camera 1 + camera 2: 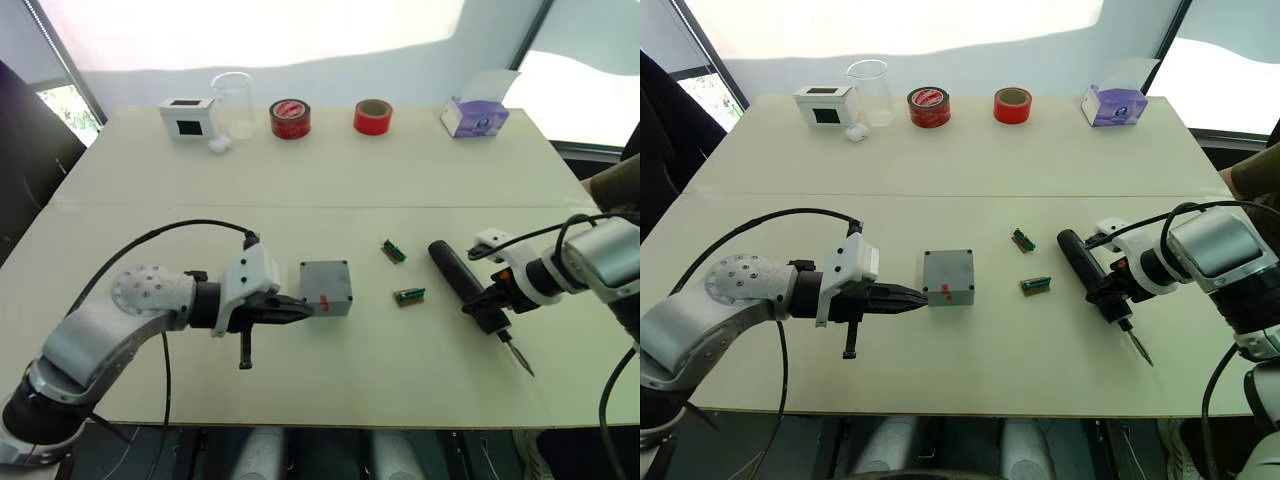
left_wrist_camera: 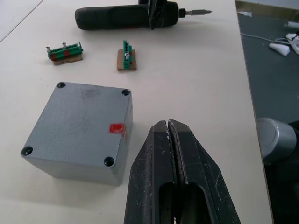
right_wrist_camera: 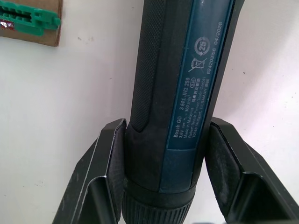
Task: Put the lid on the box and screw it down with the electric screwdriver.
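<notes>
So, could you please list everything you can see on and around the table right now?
box: 1, grey with red mark, lid on, table middle, beside left gripper tips
electric screwdriver: 1, black, lying on the table's right side
green connector pieces: 2, between box and screwdriver
white box with black window: 1, far left edge
clear beaker: 1, beside the white box
tape rolls: 2, red, far edge middle
tissue box: 1, purple, far right
table: 1, cream
left gripper: black, shut, empty
right gripper: black, fingers around the screwdriver
</notes>
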You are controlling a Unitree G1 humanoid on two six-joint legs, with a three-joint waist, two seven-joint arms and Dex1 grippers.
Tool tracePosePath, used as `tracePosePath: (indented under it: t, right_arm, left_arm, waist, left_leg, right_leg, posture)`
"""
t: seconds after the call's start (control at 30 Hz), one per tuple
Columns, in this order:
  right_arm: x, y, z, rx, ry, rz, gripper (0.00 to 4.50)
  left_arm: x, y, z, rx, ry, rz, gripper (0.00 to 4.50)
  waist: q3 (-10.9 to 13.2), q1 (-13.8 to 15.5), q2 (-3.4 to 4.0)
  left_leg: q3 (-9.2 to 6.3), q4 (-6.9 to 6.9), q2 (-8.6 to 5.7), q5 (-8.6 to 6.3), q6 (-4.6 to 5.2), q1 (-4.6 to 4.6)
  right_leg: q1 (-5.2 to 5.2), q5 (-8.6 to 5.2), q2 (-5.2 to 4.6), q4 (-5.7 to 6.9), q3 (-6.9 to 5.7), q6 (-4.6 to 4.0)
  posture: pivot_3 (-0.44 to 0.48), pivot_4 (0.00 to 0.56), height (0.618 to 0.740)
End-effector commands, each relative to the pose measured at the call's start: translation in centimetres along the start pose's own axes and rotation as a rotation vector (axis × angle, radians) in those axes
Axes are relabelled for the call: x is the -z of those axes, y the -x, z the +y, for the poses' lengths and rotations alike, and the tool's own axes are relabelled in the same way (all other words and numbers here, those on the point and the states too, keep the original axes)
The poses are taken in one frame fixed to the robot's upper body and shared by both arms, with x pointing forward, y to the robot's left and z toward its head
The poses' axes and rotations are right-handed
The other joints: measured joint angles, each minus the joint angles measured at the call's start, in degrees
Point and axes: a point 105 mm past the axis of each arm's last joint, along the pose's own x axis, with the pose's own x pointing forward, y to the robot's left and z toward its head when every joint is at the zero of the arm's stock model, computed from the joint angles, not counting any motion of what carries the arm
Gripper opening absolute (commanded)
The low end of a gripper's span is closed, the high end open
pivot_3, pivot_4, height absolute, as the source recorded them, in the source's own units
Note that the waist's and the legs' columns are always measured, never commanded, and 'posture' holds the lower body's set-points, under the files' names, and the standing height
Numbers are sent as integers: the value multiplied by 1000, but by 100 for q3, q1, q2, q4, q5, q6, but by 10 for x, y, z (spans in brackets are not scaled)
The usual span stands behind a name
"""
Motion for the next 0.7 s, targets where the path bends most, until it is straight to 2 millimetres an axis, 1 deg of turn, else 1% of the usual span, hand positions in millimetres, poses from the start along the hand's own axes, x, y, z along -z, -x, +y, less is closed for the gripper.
tracePosePath:
  t: [0.03, 0.1, 0.17, 0.2, 0.23, 0.27, 0.3, 0.37, 0.4, 0.47, 0.53, 0.6, 0.63, 0.7]
  right_arm:
    - [9, -10, -4, -4, -72, 27, 1851]
    - [-1, -6, -9, 9, -90, -20, 1851]
    - [-18, 8, -19, 40, -82, -119, 1851]
    - [-35, 20, -25, 65, -64, -212, 1851]
    - [-45, 29, -28, 80, -50, -273, 1851]
    - [-60, 40, -28, 81, -30, -364, 1851]
    - [-84, 59, -19, 36, 17, -531, 1851]
    - [-112, 95, -5, -44, 32, -805, 1851]
    - [-120, 109, 3, -79, 45, -920, 1851]
    - [-126, 128, 18, -111, 84, -1095, 1851]
    - [-130, 137, 38, -116, 142, -1248, 1851]
    - [-132, 143, 70, -279, 120, -1395, 1851]
    - [-132, 141, 84, -337, 110, -1428, 1851]
    - [-131, 129, 106, -389, 133, -1430, 1851]
  left_arm:
    - [-5, 4, 2, -18, -34, -4, 0]
    - [-5, 5, 4, -21, -34, -2, 0]
    - [-4, 7, 9, -28, -36, 1, 0]
    - [-3, 9, 13, -38, -35, 1, 0]
    - [-2, 10, 16, -44, -33, 2, 0]
    - [-1, 12, 20, -55, -29, -1, 0]
    - [-1, 14, 25, -67, -20, -6, 0]
    - [0, 16, 33, -82, -7, -15, 0]
    - [0, 18, 36, -85, -3, -18, 0]
    - [-1, 19, 40, -83, -3, -20, 0]
    - [-2, 21, 45, -81, -2, -20, 0]
    - [-1, 21, 50, -78, -3, -14, 0]
    - [0, 20, 53, -80, -6, -10, 0]
    - [0, 19, 56, -80, -12, -4, 0]
  waist:
    - [-6, 6, -10]
    - [-14, -7, -23]
    - [-15, -25, -25]
    - [-14, -30, -24]
    - [-8, -40, -17]
    - [-1, -42, -3]
    - [8, -42, 12]
    - [25, -55, 36]
    - [29, -56, 42]
    - [30, -41, 44]
    - [30, -16, 43]
    - [26, -18, 37]
    - [28, -31, 40]
    - [28, -27, 40]
  left_leg:
    - [-1, 0, 0, 0, 0, 1]
    - [-1, 0, 0, 0, 0, 2]
    - [-1, 1, 0, 0, 0, 6]
    - [-1, 1, 0, 0, 0, 6]
    - [0, 2, 0, 0, -1, 7]
    - [5, 3, -2, 1, -2, 5]
    - [9, 3, -4, 1, -2, 4]
    - [17, 1, -4, 2, -2, -3]
    - [18, -4, -2, 4, -5, -6]
    - [17, -18, 5, 9, -12, -8]
    - [7, -29, 8, 12, -17, -9]
    - [4, -26, 7, 12, -17, -8]
    - [5, -19, 7, 11, -16, -7]
    - [7, -8, 0, 10, -14, -6]
  right_leg:
    - [1, 0, 0, 0, -1, 0]
    - [3, 0, 0, 0, -1, 0]
    - [7, 0, 0, 0, -1, 0]
    - [8, 0, 0, 0, -1, 0]
    - [8, 1, 0, 0, -1, 0]
    - [0, 2, -1, 3, 2, -1]
    - [-3, 2, -3, 8, 5, 0]
    - [-21, 3, -3, 18, 10, 2]
    - [-30, 2, 0, 22, 11, 2]
    - [-38, 0, 11, 23, 12, 1]
    - [-35, -3, 18, 21, 7, -4]
    - [-28, -3, 16, 21, 5, -4]
    - [-24, -3, 17, 21, 6, -4]
    - [-22, -2, 8, 26, 10, -3]
  posture:
    - [0, 150, 740]
    - [0, 150, 740]
    - [0, 150, 740]
    - [0, 150, 740]
    - [0, 150, 740]
    - [0, 150, 740]
    - [0, 150, 740]
    - [0, 150, 740]
    - [0, 150, 740]
    - [0, 150, 740]
    - [0, 150, 740]
    - [0, 150, 740]
    - [0, 150, 740]
    - [0, 150, 740]
